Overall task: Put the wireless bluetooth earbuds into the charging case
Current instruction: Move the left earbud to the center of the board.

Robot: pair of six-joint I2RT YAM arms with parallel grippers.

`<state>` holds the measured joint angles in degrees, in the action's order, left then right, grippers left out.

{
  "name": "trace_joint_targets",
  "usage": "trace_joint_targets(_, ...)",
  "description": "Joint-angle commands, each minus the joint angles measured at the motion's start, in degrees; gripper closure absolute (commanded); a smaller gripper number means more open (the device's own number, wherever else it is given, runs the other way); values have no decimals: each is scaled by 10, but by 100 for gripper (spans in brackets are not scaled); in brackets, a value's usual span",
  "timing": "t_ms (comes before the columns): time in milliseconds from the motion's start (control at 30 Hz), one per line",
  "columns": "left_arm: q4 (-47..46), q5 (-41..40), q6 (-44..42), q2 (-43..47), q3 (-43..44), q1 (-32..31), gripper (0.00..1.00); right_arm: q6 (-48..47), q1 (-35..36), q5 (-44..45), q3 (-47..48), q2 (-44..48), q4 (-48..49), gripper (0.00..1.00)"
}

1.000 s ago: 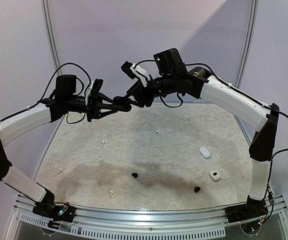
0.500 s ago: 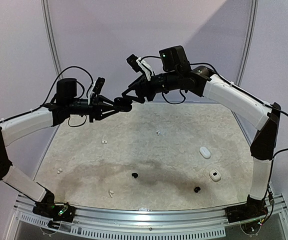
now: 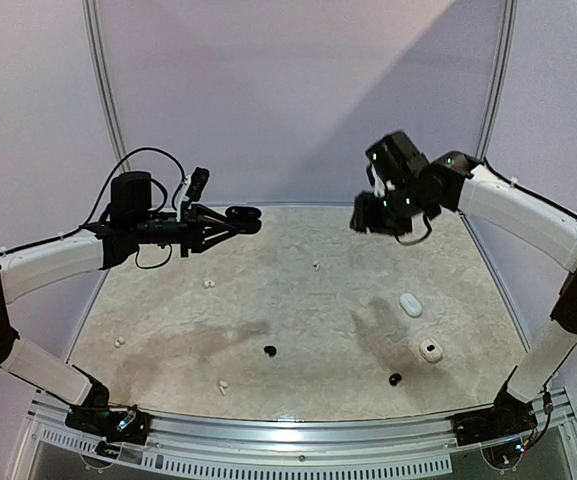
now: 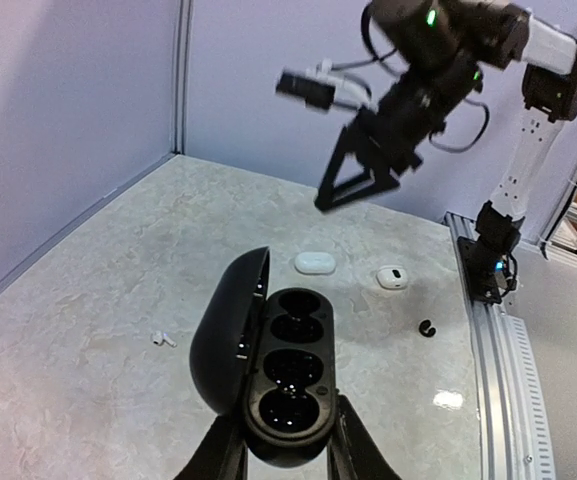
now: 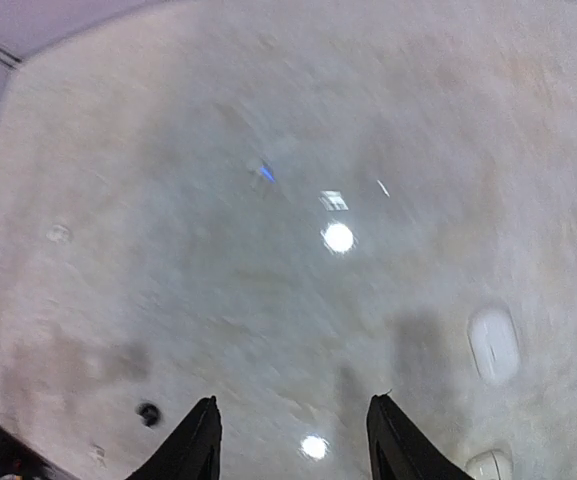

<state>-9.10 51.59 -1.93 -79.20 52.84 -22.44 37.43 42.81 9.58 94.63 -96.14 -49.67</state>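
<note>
Landmark: black charging case (image 4: 290, 372), held in the air above the far-left part of the table (image 3: 298, 310). All six buds lie loose on the table, apart from that case.

Top view, nearest the arm bases first:
- One white earbud (image 3: 221, 386) sits well nearer than the case and slightly left of it.
- A black earbud (image 3: 395, 379) is well nearer and far to the case's right.
- A second black earbud (image 3: 270, 351) is nearer than the case and a little right of it.
- A white case with a dark spot (image 3: 430, 350) is far right of the black case. Whether it is open cannot be told.
- A white earbud (image 3: 120, 341) lies left of the case and nearer.
- The closed white case (image 3: 410, 303) is right of the black case and apart from the spotted one.
- A white earbud (image 3: 208, 284) lies just nearer than the case.
- Another white earbud (image 3: 316, 265) is to the case's right.

The left gripper (image 3: 236, 216) is clamped on the black charging case, one finger on each side of its base. The lid (image 4: 226, 340) is swung open to the left and dark round sockets are showing. Whether anything sits in them cannot be told.

The right gripper (image 5: 293, 400) is raised to the right of the case and well apart from it. Its jaws are spread with nothing between them, and its wrist view is blurred.
</note>
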Motion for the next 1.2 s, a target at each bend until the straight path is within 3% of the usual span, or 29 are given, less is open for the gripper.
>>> trace_joint_targets(0, 13, -6, 4, 44, -16, -27, 100, 139, 26, 27, -147, 48, -127, 51)
trace_joint_targets(133, -2, -13, 16, 68, -38, -35, 100, 85, 51, -2, -193, 36, -162, 56)
trace_joint_targets(300, 45, -14, 11, 103, -50, -42, 100, -32, 90, -43, -192, -39, -195, 64)
trace_joint_targets(533, 65, -15, -9, 140, -82, -56, 100, -160, 95, -89, -218, -95, -186, 70)
trace_joint_targets(833, 85, -17, -22, 149, -78, -60, 100, -218, 100, -124, -225, -140, -170, 77)
trace_joint_targets(1167, 89, -21, -27, 146, -76, -60, 100, -215, 102, -126, -267, -132, -167, 81)
